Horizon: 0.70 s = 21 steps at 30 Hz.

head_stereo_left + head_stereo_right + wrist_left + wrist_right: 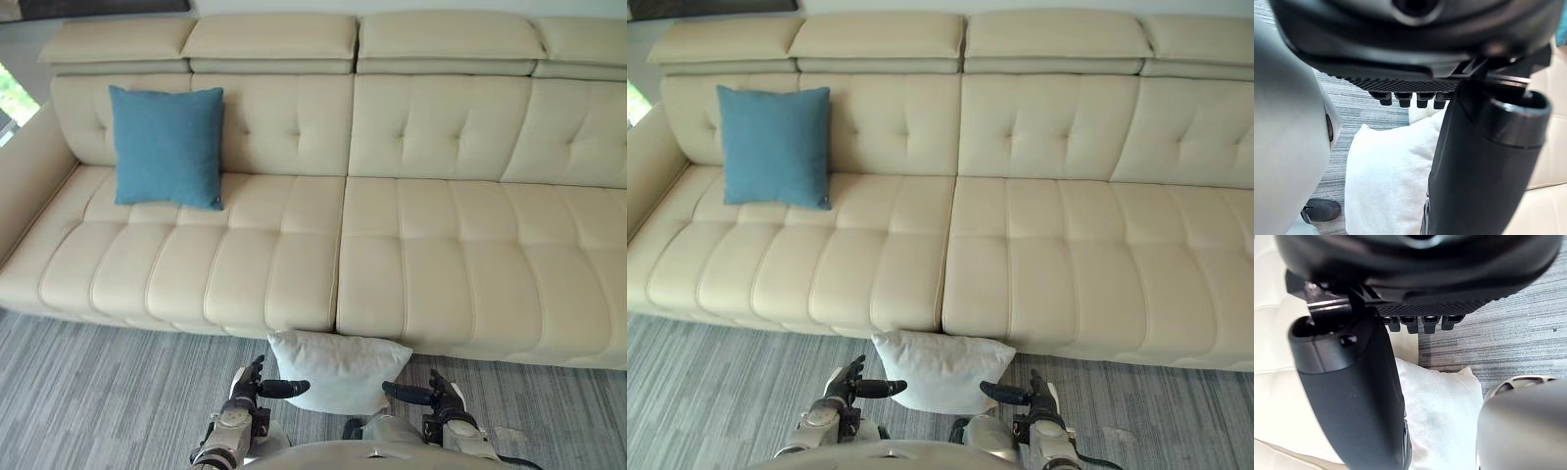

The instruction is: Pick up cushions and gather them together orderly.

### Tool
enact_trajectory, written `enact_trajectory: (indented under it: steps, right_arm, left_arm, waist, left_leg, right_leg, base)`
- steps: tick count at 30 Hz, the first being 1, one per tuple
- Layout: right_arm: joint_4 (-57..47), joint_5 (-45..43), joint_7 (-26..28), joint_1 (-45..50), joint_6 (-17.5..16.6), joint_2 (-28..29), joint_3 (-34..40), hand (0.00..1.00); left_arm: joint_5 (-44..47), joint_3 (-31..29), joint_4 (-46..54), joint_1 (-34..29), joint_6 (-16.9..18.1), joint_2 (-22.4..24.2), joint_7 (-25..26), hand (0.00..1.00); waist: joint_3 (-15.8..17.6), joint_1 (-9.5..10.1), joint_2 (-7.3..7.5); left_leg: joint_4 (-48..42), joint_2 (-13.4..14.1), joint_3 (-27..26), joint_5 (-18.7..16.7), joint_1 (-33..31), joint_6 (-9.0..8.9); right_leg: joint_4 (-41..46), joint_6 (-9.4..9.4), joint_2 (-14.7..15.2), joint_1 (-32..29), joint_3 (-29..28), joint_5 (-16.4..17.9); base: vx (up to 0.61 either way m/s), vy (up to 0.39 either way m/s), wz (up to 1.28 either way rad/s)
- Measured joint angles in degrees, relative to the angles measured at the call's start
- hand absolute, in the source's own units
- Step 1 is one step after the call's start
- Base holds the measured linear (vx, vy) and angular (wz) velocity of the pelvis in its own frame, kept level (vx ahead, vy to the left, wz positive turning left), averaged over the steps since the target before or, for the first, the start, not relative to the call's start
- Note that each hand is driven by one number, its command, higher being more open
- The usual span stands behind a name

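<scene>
White cushion (pixel 338 370): on grey carpet (pixel 88 392), against front of cream leather sofa (pixel 441 245), between my hands.
My left hand (pixel 247 385): fingers straight, thumb out at cushion's left edge, gripping nothing.
My right hand (pixel 444 397): likewise, thumb at right edge.
Blue cushion (pixel 167 145): upright on sofa's left seat, leaning on backrest.

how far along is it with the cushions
Looks done: the blue cushion stands upright against the backrest at the left end of the sofa. In hand: the white cushion sits between the left hand and right hand, low in front of the seat. Left: setting it beside the blue one; the two are far apart.
</scene>
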<state>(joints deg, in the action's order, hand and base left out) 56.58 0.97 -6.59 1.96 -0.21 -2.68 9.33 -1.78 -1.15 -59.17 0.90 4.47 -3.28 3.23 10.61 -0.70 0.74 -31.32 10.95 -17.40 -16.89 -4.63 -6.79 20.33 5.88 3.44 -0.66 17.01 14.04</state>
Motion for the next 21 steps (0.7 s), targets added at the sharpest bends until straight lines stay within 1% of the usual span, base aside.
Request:
enact_trajectory:
  steps: [1, 2, 3, 4, 5, 6, 7, 9, 10, 12, 16, 18, 20, 21]
  right_arm:
    - [0.0, -0.01, -0.02, 0.53, -0.02, 0.16, 0.81, 1.0]
    - [-0.33, -0.12, 0.05, 0.71, 0.07, 0.19, 1.05, 1.0]
    - [-0.74, -0.07, 0.01, 0.85, 0.06, 0.29, 1.24, 1.0]
    - [-1.2, -0.07, 0.13, 1.18, 0.06, 0.86, 1.08, 1.0]
    - [-1.23, -0.02, 0.14, 1.35, 0.06, 1.14, 1.02, 1.0]
    - [-1.17, -0.01, 0.13, 1.52, 0.06, 1.34, 1.04, 1.0]
    - [-1.11, 0.01, 0.14, 1.55, 0.07, 1.37, 1.05, 1.0]
    - [-0.62, 0.0, 0.14, 1.49, 0.07, 1.36, 1.25, 1.0]
    - [-0.45, 0.05, 0.13, 1.52, 0.05, 1.29, 1.44, 1.0]
    - [0.57, 0.09, 0.12, 1.37, -0.07, 1.25, 3.09, 1.0]
    - [1.63, 0.04, -0.27, 1.06, -0.04, 0.69, 4.77, 1.0]
    - [2.2, -0.02, -0.7, 1.19, -0.05, -0.07, 5.37, 1.0]
    - [2.91, -0.08, -1.18, 1.17, -0.04, -0.74, 5.67, 1.0]
    - [2.9, -0.19, -1.24, 1.12, -0.06, -0.82, 6.03, 1.0]
  left_arm:
    - [0.01, 0.04, 0.03, -0.03, 0.04, 0.34, 0.11, 1.0]
    - [0.02, 0.05, 0.0, -0.2, 0.03, 0.75, 0.16, 1.0]
    - [0.06, 0.05, -0.19, -0.28, -0.02, 1.29, 0.13, 1.0]
    - [0.06, 0.19, -0.18, -0.23, -0.06, 1.17, 0.12, 1.0]
    - [0.05, 0.19, -0.13, -0.24, -0.04, 0.7, 0.1, 1.0]
    - [0.05, 0.19, -0.14, -0.31, -0.04, 0.66, 0.1, 1.0]
    - [0.05, 0.23, -0.15, -0.37, -0.04, 0.6, 0.1, 1.0]
    - [0.06, 0.27, -0.3, -0.68, -0.04, 0.18, 0.11, 1.0]
    - [0.07, 0.38, -0.86, -0.78, -0.05, -0.19, 0.11, 1.0]
    - [0.07, 0.84, -1.15, -1.12, -0.03, -0.9, 0.13, 1.0]
    - [0.23, 0.81, -1.91, -1.87, -0.06, -2.11, 0.3, 1.0]
    - [1.72, 0.75, -2.0, -2.19, -0.02, -2.26, 0.98, 1.0]
    - [2.27, 0.74, -1.99, -2.02, -0.01, -2.47, 1.38, 1.0]
    - [2.41, 0.71, -1.87, -1.66, 0.0, -2.66, 1.52, 1.0]
  waist:
    - [-0.16, 0.13, -0.28]
    - [-0.53, 0.16, -1.12]
    - [-0.62, 0.23, -1.95]
    - [-0.74, 0.09, -0.85]
    - [-0.85, 0.11, -0.28]
    - [-1.09, 0.1, 0.13]
    - [-1.15, 0.1, 0.24]
    - [-1.2, 0.1, 0.22]
    - [-1.33, 0.07, 0.11]
    - [-1.57, 0.06, 0.1]
    - [-1.6, 0.03, 0.1]
    - [-1.57, 0.07, 0.22]
    - [-1.35, 0.11, 0.54]
    - [-1.08, 0.18, 0.57]
  left_leg:
    - [5.24, -1.33, 3.38, 2.04, -0.26, 0.44]
    - [7.99, -1.3, 4.2, 5.62, -0.19, 0.67]
    - [9.32, -0.87, 4.47, 6.1, 0.38, 1.15]
    - [10.44, -1.84, 3.81, 6.36, 1.51, 1.29]
    - [11.22, -2.51, 3.69, 6.5, 2.1, 1.52]
    - [11.76, -3.11, 3.67, 6.66, 2.54, 1.77]
    - [12.14, -3.5, 3.72, 6.76, 2.94, 1.93]
    - [13.08, -4.01, 3.86, 6.93, 4.38, 2.19]
    - [14.04, -4.36, 4.12, 7.27, 5.19, 2.63]
    - [15.6, -4.7, 4.37, 7.95, 5.94, 2.69]
    - [16.33, -4.84, 5.16, 8.35, 6.23, 2.65]
    - [16.5, -4.75, 5.53, 8.37, 6.3, 2.66]
    - [16.2, -4.61, 5.52, 8.39, 5.8, 2.68]
    - [15.25, -4.32, 5.47, 8.39, 4.67, 2.68]
  right_leg:
    - [0.61, -1.64, 0.02, -0.08, -1.53, 0.23]
    - [0.81, -2.36, -0.52, -0.2, -2.02, 0.52]
    - [1.47, -3.82, -0.94, -0.16, -3.16, 1.43]
    - [1.97, -4.26, 0.17, -0.22, -3.54, 1.45]
    - [2.16, -4.64, 0.81, -0.1, -3.66, 1.62]
    - [2.17, -5.0, 1.33, 0.1, -3.62, 1.7]
    - [1.99, -5.36, 1.67, 0.57, -3.48, 1.68]
    - [1.13, -5.72, 1.94, 1.99, -3.3, 1.68]
    - [0.59, -5.85, 2.06, 2.8, -2.95, 1.66]
    - [0.12, -5.97, 2.07, 3.16, -2.68, 1.59]
    - [-0.26, -6.07, 1.63, 3.69, -2.25, 1.49]
    - [-0.4, -6.25, 1.43, 3.77, -1.97, 1.34]
    - [-0.06, -6.3, 1.36, 3.39, -2.01, 1.18]
    - [0.82, -6.49, 1.35, 2.27, -2.06, 1.04]
  base:
    - [0.05, 0.13, -0.73]
    - [0.05, 0.177, -0.6]
    - [0.04, 0.156, -0.35]
    - [0.04, 0.156, -0.23]
    - [0.02, 0.107, 0.0]
    - [0.01, 0.075, 0.07]
    - [0.01, 0.099, 0.1]
    - [0.01, 0.05, 0.09]
    - [0.0, 0.01, 0.12]
    - [0.0, -0.012, 0.11]
    - [0.0, -0.028, 0.08]
    - [-0.02, -0.024, 0.08]
    - [-0.01, -0.007, 0.02]
    - [-0.03, -0.01, -0.01]
